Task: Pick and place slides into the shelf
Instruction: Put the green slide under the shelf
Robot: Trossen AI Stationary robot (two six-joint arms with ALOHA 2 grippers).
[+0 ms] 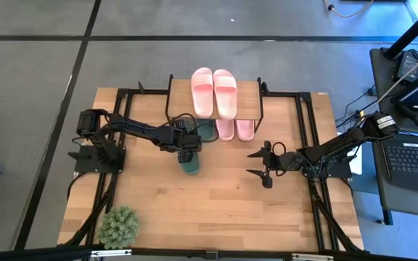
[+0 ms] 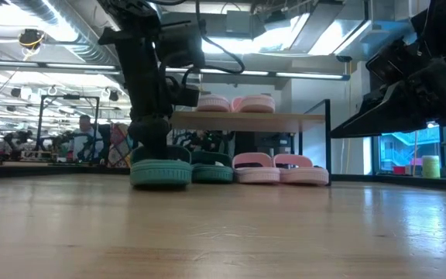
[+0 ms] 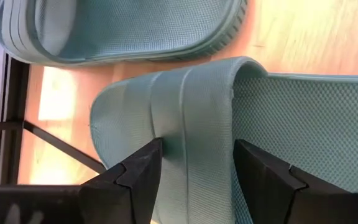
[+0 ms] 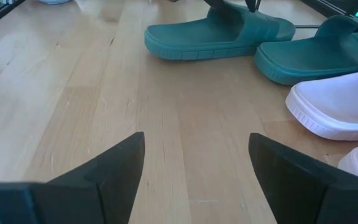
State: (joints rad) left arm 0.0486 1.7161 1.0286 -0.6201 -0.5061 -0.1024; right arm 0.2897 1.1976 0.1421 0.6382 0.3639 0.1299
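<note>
Left gripper [image 1: 189, 154]: down over the loose green slide [image 1: 190, 165], fingers [image 3: 135, 180] apart and straddling its wide strap, one on each side; not visibly clamped.
Key relation: the strap lies directly between the left fingers, and the slide's long axis runs near-to-far, pointing toward the shelf [image 1: 249, 90] just beyond it.
Loose green slide: on the surface [image 1: 216, 210], just in front of the shelf's left end, beside the second green slide [image 1: 205, 130], which sits at the lower level.
Other slides: two pink on the top board [image 1: 213, 92], two pink below [image 1: 235, 129].
Nearer arm: left, already on the slide.
Right gripper [image 1: 261, 164]: waiting right of centre, fingers wide apart, holding nothing.
Judged next: close on the strap, lift, carry far.
Writing or brands: none legible.
</note>
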